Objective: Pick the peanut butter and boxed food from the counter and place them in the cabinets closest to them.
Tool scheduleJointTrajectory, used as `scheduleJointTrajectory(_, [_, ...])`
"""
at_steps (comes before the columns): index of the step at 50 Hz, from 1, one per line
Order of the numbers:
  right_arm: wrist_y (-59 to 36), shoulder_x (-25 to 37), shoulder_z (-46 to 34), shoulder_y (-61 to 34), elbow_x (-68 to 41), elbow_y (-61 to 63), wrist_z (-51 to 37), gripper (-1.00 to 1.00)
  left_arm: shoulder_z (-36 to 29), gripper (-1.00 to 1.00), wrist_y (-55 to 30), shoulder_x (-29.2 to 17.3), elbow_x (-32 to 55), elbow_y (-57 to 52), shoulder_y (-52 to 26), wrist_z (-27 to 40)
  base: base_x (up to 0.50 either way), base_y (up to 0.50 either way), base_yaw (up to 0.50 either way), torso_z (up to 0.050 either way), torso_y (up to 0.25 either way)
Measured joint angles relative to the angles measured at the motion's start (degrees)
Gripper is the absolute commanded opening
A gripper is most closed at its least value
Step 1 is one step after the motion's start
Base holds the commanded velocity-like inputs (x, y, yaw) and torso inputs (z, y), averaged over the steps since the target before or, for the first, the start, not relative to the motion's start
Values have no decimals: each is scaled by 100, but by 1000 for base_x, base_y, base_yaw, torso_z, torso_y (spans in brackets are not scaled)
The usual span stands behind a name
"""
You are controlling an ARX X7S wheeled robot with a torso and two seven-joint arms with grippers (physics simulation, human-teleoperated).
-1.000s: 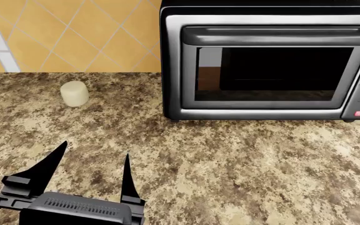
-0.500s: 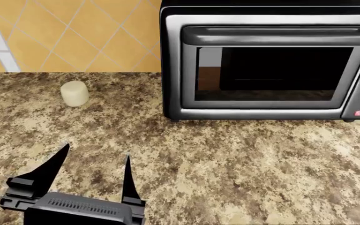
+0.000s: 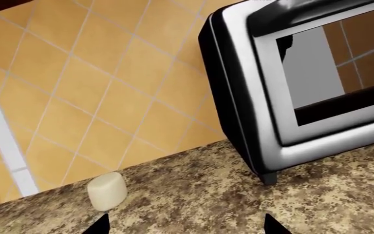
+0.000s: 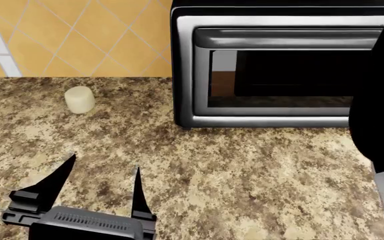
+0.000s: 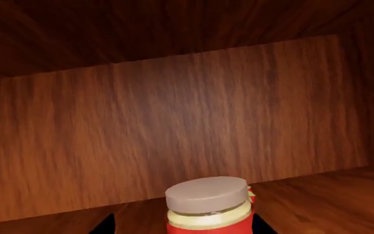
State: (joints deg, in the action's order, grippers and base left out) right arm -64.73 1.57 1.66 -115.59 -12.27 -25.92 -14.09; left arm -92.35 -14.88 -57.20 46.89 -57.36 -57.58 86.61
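The peanut butter (image 5: 208, 204), a red-banded jar with a pale rim and a tan lid, stands upright inside a wooden cabinet (image 5: 174, 122). My right gripper (image 5: 183, 226) is open around it; one fingertip is close beside the jar and the other stands well apart. Over the speckled granite counter (image 4: 245, 175) near its front, my left gripper (image 4: 102, 175) is open and empty; in the left wrist view only its tips (image 3: 102, 224) show. The boxed food is out of view.
A large toaster oven (image 4: 279, 70) stands at the back of the counter against the orange tiled wall (image 4: 78, 35). A small cream-white cylinder (image 4: 80, 99) sits left of it. My right arm (image 4: 382, 100) rises as a dark mass at the right, covering the oven's right end.
My right arm has come into the head view from the right and now covers the oven's knob side. The left gripper has sunk slightly toward the lower edge.
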Motion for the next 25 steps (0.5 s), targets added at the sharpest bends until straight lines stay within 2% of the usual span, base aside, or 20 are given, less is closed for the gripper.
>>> scheduleJointTrajectory(14, [-1540,64,48,446,-516,2159,-645,100,69,100,-64,15,-9,-27,64,5,0,0,0,0,0])
scheduleJointTrajectory(18, [-1863,312,146,586,-1807,2641,-1809,100,90,100,-69,14,-8,-23,75,-14,0,0,0,0,0])
scheduleJointTrajectory(25, [-2096,786,270,919,-5093,3289,-4305,100,129,100,-99,29,17,-13,69,-51,0,0,0,0,0])
